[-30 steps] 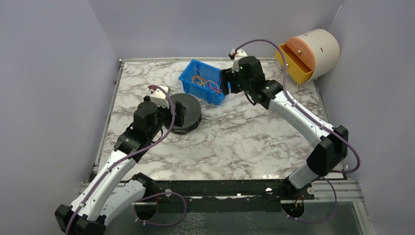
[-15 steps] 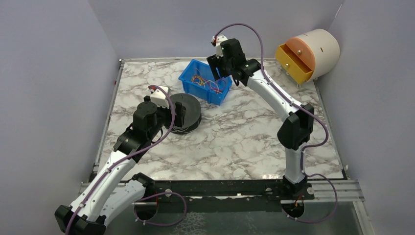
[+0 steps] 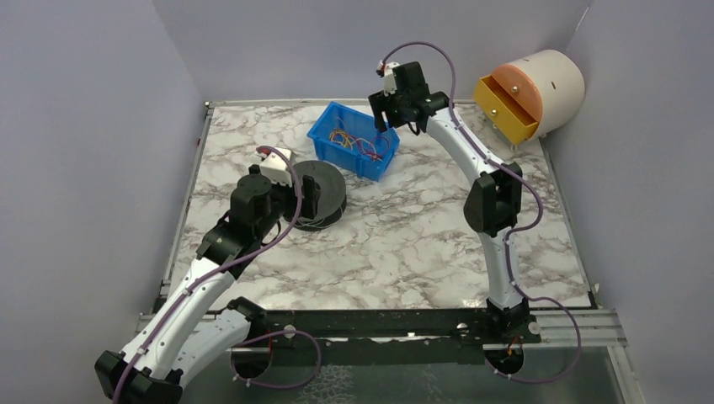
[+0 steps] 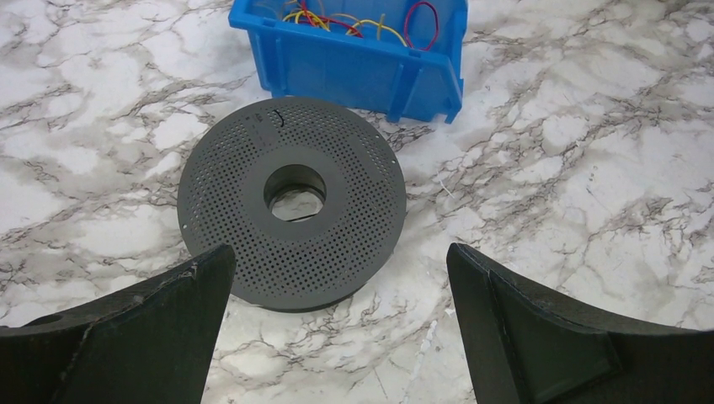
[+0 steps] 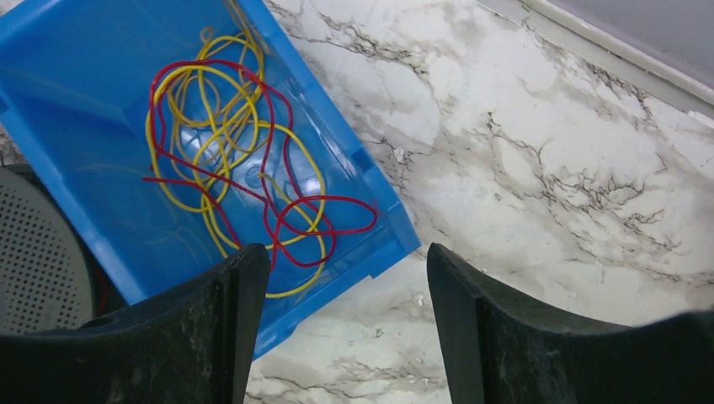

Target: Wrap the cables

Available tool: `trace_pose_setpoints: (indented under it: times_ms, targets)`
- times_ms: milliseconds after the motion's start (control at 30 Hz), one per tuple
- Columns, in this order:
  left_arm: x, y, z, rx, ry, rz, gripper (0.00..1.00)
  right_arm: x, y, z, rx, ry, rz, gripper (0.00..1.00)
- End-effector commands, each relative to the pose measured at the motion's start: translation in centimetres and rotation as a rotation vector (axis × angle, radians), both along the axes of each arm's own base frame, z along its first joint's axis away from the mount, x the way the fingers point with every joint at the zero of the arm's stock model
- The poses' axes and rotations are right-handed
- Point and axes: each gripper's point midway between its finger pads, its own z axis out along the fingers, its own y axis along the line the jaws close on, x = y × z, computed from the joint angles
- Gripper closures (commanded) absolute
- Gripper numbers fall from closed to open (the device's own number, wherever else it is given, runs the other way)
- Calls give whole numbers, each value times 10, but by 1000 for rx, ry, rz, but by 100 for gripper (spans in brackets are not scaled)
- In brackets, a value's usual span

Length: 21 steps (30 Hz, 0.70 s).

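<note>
Located the cables (image 5: 236, 168), red and yellow strands in one loose tangle, on the floor of a blue bin (image 5: 67, 101) at mid far edge of the bench (image 5: 547, 168). Found the right pincer (image 5: 337, 282) hovering over the bin's corner, moderately parted, holding nothing. Placed the tangle below it and towards the left edge, stretched along the adjacent bin wall. Found the left pincer (image 4: 337, 261) fully spread, empty, poised nearside of a perforated dark spool (image 4: 253, 194). Judged the right arm nearer. Noted glossy marble-pattern surface, plain walls on three sides.
</note>
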Motion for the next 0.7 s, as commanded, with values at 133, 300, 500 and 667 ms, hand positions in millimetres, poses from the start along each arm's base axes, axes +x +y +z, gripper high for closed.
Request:
trace_pose_setpoints:
  times_ms: [133,300,500,667]
  targets:
    - [1,-6,7,-10,-16,-30,1,18,7,-24,54,40,52,27]
    - [1,-7,6,-8,-10,-32,1,27,10,-38,81,41,74,28]
    - [3,-9,1,-2,6,-37,1,37,17,-52,100,10,105,28]
    - [3,-8,1,1,4,-31,1,45,23,-61,110,20,113,29]
